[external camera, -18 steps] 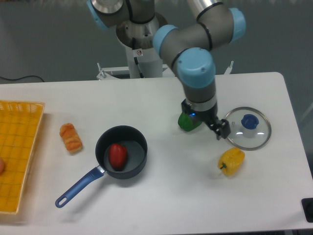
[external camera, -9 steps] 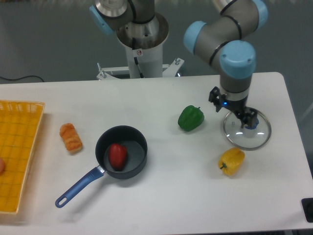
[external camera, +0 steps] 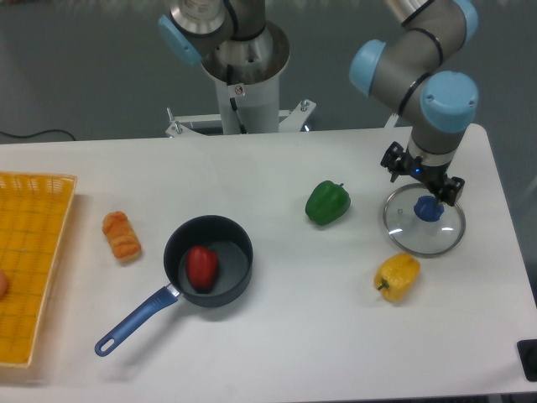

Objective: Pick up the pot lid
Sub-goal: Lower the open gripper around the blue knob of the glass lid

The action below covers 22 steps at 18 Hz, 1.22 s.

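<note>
My gripper (external camera: pixel 422 176) is open at the right side of the table, its two fingertips spread apart with nothing between them. It appears just behind the blue knob (external camera: pixel 429 209) of the pot lid and overlaps the lid's far rim in the view. The pot lid (external camera: pixel 404 228) is a clear round disc with a thin rim, lying on the table. How high the fingertips are above it is hard to tell.
A green pepper (external camera: pixel 327 203) lies left of the lid, and a yellow pepper (external camera: pixel 397 277) lies in front of it. Further left, a black pan (external camera: pixel 237 277) with a blue handle holds a red object. An orange item (external camera: pixel 122 237) and a yellow crate (external camera: pixel 38 269) are at the left.
From left of the lid, the arm has swung right and back, and the gripper now appears at the lid's far side. The objects on the table have stayed put.
</note>
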{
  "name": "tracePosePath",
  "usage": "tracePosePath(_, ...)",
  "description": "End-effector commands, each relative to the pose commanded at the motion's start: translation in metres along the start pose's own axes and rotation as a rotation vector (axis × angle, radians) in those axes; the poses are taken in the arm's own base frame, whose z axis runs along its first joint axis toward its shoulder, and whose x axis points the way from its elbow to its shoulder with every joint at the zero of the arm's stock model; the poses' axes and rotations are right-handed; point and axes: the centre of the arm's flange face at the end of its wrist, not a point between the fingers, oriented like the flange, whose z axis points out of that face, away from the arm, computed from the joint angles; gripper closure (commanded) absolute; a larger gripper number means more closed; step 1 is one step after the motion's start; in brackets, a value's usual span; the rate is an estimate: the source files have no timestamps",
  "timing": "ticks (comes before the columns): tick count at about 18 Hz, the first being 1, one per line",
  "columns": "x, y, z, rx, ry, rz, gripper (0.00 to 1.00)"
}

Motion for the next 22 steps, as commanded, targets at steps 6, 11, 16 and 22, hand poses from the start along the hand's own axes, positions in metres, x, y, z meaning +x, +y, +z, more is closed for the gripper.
tracePosePath(6,-0.008,0.009,0.011,0.028,0.018,-0.028,0.00)
tracePosePath(11,-0.020,0.010,0.019,0.026,0.022,-0.026,0.00)
tracePosePath(16,-0.030,0.009,0.024,0.023,0.025,-0.028,0.01)
tracePosePath(22,-0.039,0.007,0.031,0.024,0.030,-0.035,0.01)
